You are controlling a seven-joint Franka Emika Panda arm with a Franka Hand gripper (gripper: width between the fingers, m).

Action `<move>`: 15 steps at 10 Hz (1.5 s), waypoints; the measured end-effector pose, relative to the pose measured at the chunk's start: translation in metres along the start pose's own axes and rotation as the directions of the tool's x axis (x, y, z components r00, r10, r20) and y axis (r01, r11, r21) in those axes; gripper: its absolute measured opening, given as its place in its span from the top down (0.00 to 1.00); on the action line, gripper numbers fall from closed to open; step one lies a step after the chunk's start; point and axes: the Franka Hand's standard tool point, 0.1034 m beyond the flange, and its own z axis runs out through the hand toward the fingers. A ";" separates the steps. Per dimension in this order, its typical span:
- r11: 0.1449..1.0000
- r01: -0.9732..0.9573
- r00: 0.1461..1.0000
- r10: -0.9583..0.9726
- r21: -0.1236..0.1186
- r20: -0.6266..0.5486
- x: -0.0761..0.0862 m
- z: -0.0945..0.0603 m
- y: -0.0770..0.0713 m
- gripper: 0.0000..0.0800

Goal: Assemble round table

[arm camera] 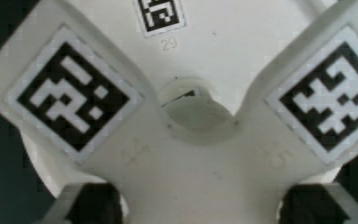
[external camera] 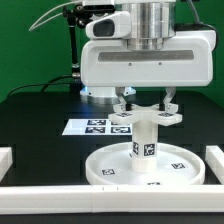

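The large rimmed disc [external camera: 105, 166] lies flat on the black table near the front. The short cylindrical post [external camera: 146, 148] stands upright on its central hub, with a tag on its side. The flat lobed cross piece [external camera: 146, 117] sits level on top of the post. My gripper [external camera: 145, 104] comes straight down from above and is shut on the cross piece. In the wrist view the cross piece [arm camera: 194, 150] fills the frame, with tagged lobes and a notch between them. The dark fingers [arm camera: 91, 206] press its two sides, with my gripper [arm camera: 211, 204] centred over it.
The marker board [external camera: 90, 127] lies flat behind the disc, toward the exterior view's left. White rails edge the black surface at the front [external camera: 60, 197], the left [external camera: 4, 156] and the right [external camera: 215, 160]. A green wall stands behind the arm.
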 end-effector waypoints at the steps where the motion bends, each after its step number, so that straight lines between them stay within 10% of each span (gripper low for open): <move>1: 0.998 -0.063 0.998 0.063 0.003 0.001 0.000 0.000 -0.001 0.45; 6: 0.892 -0.450 0.893 0.450 0.043 0.009 0.001 0.000 -0.003 0.45; 12: 0.458 -0.886 0.464 0.883 0.075 0.079 0.000 0.000 -0.017 0.45; 15: 0.380 -0.922 0.386 0.918 0.070 0.092 0.000 0.001 -0.019 0.35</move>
